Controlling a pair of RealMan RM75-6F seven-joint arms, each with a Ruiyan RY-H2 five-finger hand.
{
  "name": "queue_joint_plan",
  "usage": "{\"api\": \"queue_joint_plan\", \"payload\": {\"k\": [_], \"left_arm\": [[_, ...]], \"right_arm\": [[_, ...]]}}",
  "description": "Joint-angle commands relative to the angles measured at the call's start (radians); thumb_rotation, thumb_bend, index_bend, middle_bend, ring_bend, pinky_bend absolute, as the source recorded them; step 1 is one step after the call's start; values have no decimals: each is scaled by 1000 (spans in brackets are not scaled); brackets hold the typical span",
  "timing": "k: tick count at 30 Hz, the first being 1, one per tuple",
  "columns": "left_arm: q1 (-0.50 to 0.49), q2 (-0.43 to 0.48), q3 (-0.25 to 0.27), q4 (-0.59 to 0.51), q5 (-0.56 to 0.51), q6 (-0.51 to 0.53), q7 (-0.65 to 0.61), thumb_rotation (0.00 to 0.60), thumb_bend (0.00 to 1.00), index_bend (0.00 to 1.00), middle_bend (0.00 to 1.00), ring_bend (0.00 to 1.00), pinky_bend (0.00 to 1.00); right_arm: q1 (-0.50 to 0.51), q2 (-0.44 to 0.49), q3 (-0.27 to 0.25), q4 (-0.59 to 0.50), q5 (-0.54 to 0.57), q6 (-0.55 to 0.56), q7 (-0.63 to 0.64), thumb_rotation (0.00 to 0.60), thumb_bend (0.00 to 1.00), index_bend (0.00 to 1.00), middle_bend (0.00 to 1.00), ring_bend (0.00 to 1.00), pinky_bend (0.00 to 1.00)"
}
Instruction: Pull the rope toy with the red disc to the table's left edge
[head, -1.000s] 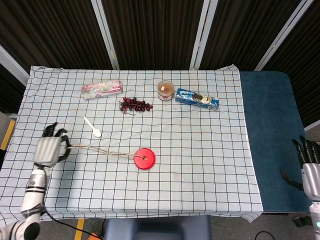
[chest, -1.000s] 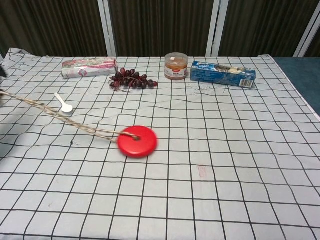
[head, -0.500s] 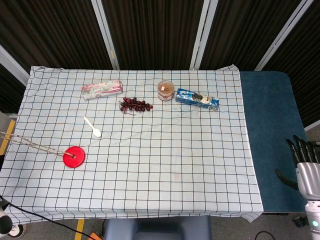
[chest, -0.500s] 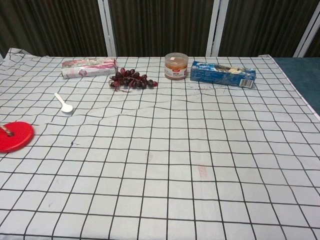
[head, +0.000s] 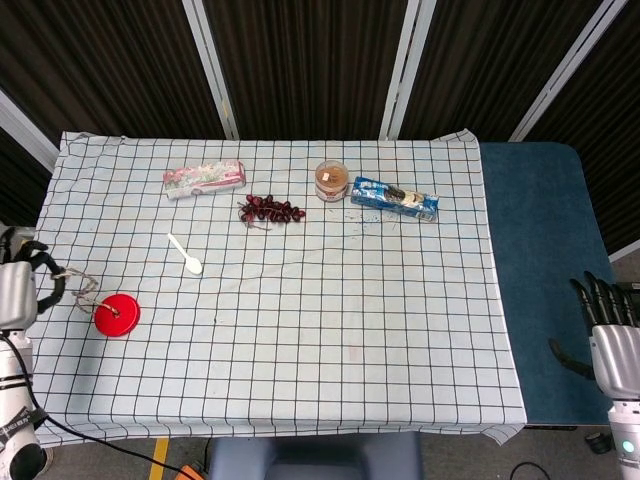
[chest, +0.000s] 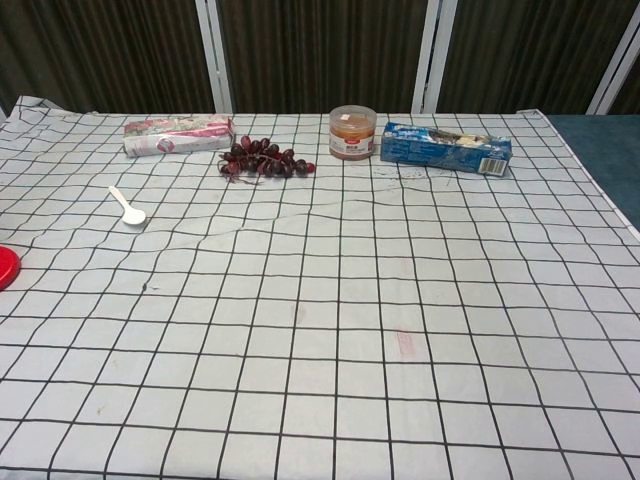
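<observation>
The rope toy's red disc (head: 117, 315) lies flat on the checked cloth near the table's left edge. In the chest view only a sliver of the red disc (chest: 5, 268) shows at the frame's left border. Its tan rope (head: 80, 292) runs slack in a small loop from the disc to my left hand (head: 20, 288). That hand hangs just off the left edge with fingers curled around the rope end. My right hand (head: 611, 340) is far off the table's right side, fingers apart and empty.
On the checked cloth (head: 350, 300) lie a white spoon (head: 186, 255), dark grapes (head: 270, 210), a pink-patterned packet (head: 204, 179), a small jar (head: 331, 180) and a blue packet (head: 394, 198). A blue surface (head: 545, 270) borders the cloth on the right.
The red disc slid from mid-table far to the left. In the last half second my left hand came back into view at the edge and the rope went slack.
</observation>
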Motion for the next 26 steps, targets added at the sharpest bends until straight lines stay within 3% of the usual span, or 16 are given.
{"api": "queue_joint_plan", "payload": {"k": [1, 2, 3, 8, 17, 20, 23, 26], "left_arm": [[-35, 122, 80, -141, -52, -263, 22, 600, 466, 248, 66, 0, 29], [-44, 145, 76, -164, -78, -303, 15, 600, 416, 66, 12, 0, 4], [-49, 161, 74, -177, -97, -328, 11, 600, 392, 2, 0, 0, 0], [-43, 198, 76, -198, -104, -345, 2, 600, 346, 0, 0, 0, 0], [16, 261, 118, -251, 75, -288, -98, 600, 318, 0, 0, 0, 0], [61, 245, 125, -225, 191, -184, -175, 600, 313, 0, 0, 0, 0], [110, 200, 148, -137, 291, -66, -161, 600, 323, 0, 0, 0, 0], [143, 169, 167, -89, 319, -25, -170, 600, 325, 0, 0, 0, 0]], "right_arm": [[-1, 1, -1, 0, 0, 2, 2, 600, 374, 0, 0, 0, 0], [-2, 1, -1, 0, 0, 4, 4, 600, 374, 0, 0, 0, 0], [-3, 1, 0, 1, 0, 5, 6, 600, 374, 0, 0, 0, 0], [-6, 3, 1, 5, 2, 10, 14, 600, 374, 0, 0, 0, 0], [-9, -5, -4, 5, -6, 16, 20, 600, 374, 0, 0, 0, 0], [-18, -4, -6, -11, -11, 34, 20, 600, 374, 0, 0, 0, 0], [-24, -7, -6, -15, -11, 44, 15, 600, 374, 0, 0, 0, 0], [-29, -10, -7, -14, -6, 47, 16, 600, 374, 0, 0, 0, 0]]}}
